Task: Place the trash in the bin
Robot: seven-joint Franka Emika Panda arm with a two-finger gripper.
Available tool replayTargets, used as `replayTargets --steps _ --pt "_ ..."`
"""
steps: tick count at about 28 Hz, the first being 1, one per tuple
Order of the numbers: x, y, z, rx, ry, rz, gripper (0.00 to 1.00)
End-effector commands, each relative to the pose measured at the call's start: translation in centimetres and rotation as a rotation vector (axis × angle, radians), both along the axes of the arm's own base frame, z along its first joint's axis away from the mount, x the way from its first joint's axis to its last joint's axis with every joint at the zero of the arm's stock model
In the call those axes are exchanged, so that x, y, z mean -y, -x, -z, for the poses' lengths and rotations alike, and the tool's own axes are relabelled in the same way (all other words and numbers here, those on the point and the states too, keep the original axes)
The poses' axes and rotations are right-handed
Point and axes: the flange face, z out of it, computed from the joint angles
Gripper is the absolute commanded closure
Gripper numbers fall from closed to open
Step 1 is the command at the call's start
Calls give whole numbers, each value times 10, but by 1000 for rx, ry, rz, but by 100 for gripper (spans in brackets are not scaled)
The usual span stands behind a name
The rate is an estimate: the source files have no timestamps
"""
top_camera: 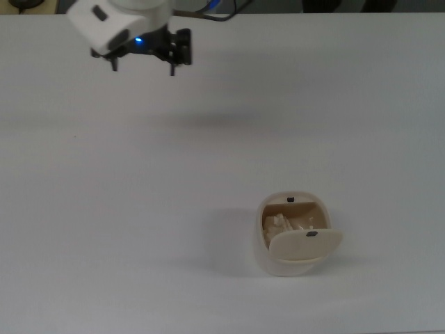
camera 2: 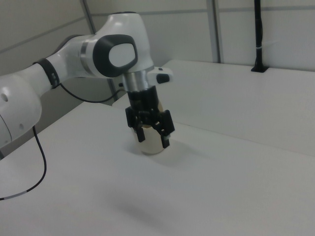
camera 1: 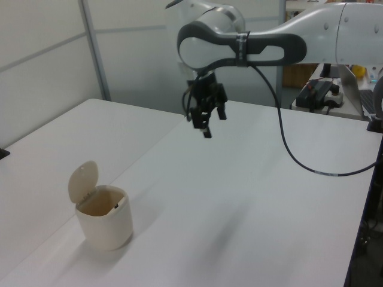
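Note:
The bin (top_camera: pixel 259 252) stands on the white table at the top view's lower right, its flap lid (top_camera: pixel 306 244) tipped open. The trash (top_camera: pixel 284 224), a wrinkled off-white wad, lies inside it. My gripper (top_camera: pixel 144 66) hangs open and empty far from the bin, at the top view's upper left. In the left view the gripper (camera 1: pixel 203 122) is high above the table, and the bin (camera 1: pixel 108 230) sits at the lower left with its lid (camera 1: pixel 82 182) raised; the trash is hidden there. In the right view the gripper (camera 2: pixel 153 140) covers most of the bin (camera 2: pixel 153 149).
The white table (top_camera: pixel 104 209) spreads wide around the bin. A black cable (camera 1: pixel 299 161) trails from the arm over the table's right side in the left view. Grey wall panels (camera 1: pixel 48 72) stand behind the table.

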Motion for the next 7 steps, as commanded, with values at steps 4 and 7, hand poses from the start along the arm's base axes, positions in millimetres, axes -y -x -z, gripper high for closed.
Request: replayTargets --steps 4,7 --pt "33 23 -20 5 -30 -28 0" --pt "37 24 -21 4 -34 -43 0"
